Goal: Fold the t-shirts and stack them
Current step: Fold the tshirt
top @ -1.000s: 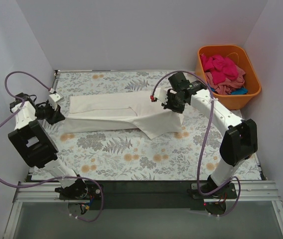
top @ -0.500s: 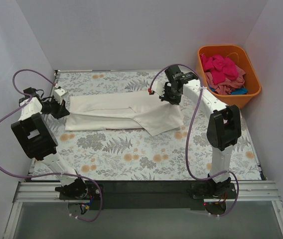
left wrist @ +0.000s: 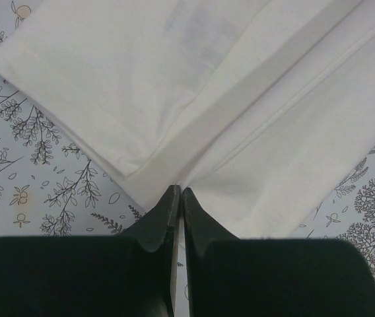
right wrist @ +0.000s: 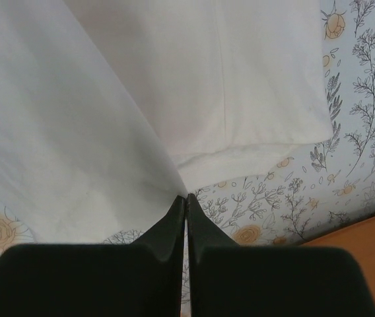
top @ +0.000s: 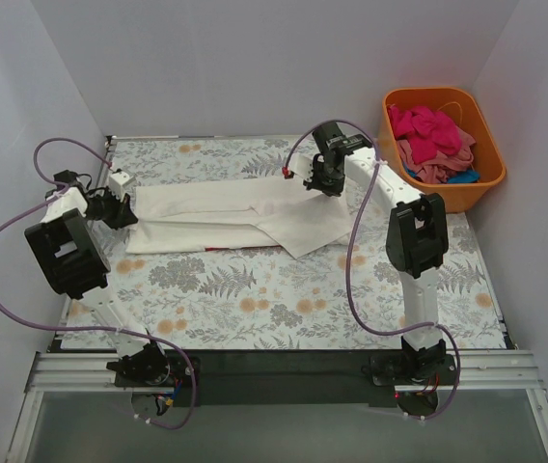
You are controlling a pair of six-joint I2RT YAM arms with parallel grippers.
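At the left of the top view, the left gripper [top: 123, 204] sits at the left end of the white t-shirt [top: 218, 214]. In the left wrist view its fingers [left wrist: 168, 211] are pressed together at the bottom centre of the frame. Their tips meet where the shirt's creases run together at its edge, so the left gripper [left wrist: 177, 193] is pinched closed on the cloth. The white t-shirt [left wrist: 240, 99] fills the upper part of that view, with one layer folded over another.

In the top view, the shirt lies as a long folded band across the middle of the floral table cover [top: 255, 299], in the upper half of the frame. A looser flap spreads down and to the right at its right end.

The right gripper [top: 318, 181] is at the upper edge of that right end. In the right wrist view the right gripper [right wrist: 186, 197] is closed, tips together, nipping a fold. The white t-shirt [right wrist: 108, 99] rises from the table up to those tips.

At the upper right of the top view stands the orange tub [top: 393, 123], just off the floral cover. It holds a heap of magenta cloth [top: 425, 125], pink cloth [top: 438, 159] and a bit of blue cloth [top: 464, 177].
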